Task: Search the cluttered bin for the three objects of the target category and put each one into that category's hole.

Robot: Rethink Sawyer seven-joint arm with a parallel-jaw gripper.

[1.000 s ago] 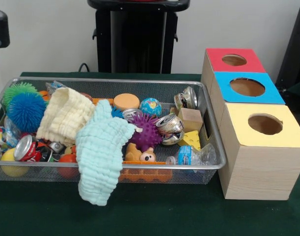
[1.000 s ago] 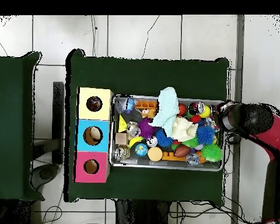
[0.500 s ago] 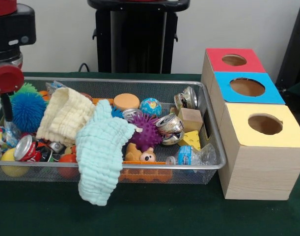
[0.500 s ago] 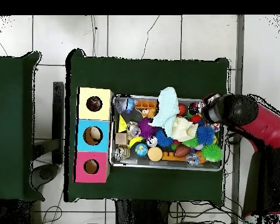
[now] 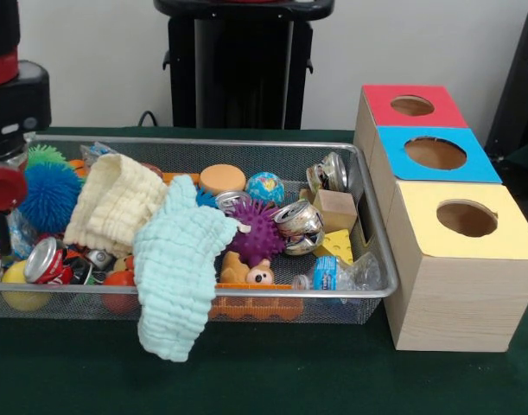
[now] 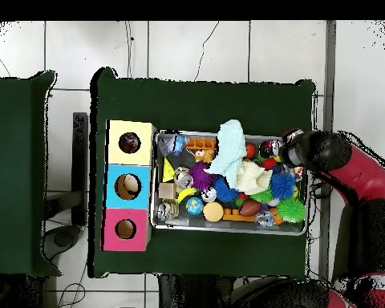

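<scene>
A wire mesh bin [image 5: 333,298] [image 6: 228,228] holds a jumble of toys. Crushed cans lie in it: a silver one [image 5: 298,226] by the purple spiky ball [image 5: 257,232], another [image 5: 328,173] at the far right, and a red one [image 5: 46,259] at the near left. Three wooden boxes stand beside the bin with a red-topped hole [image 5: 412,105], a blue-topped hole [image 5: 435,153] and a yellow-topped hole [image 5: 467,218]. My gripper [image 5: 3,226] [image 6: 293,152] hangs over the bin's left end in the front view, just left of the red can and blue spiky ball [image 5: 46,194]. It holds nothing that I can see.
A mint cloth [image 5: 179,268] drapes over the bin's front rim, and a cream cloth [image 5: 112,203] covers toys beneath. A wooden cube [image 5: 335,210], cheese wedge [image 5: 337,246], plastic bottle [image 5: 341,275] and orange disc [image 5: 222,178] also lie in the bin. A black stand [image 5: 238,69] rises behind.
The arm swung in from outside the bin's end to above it, and the gripper head has dropped lower over that end. The objects in the bin have not moved.
</scene>
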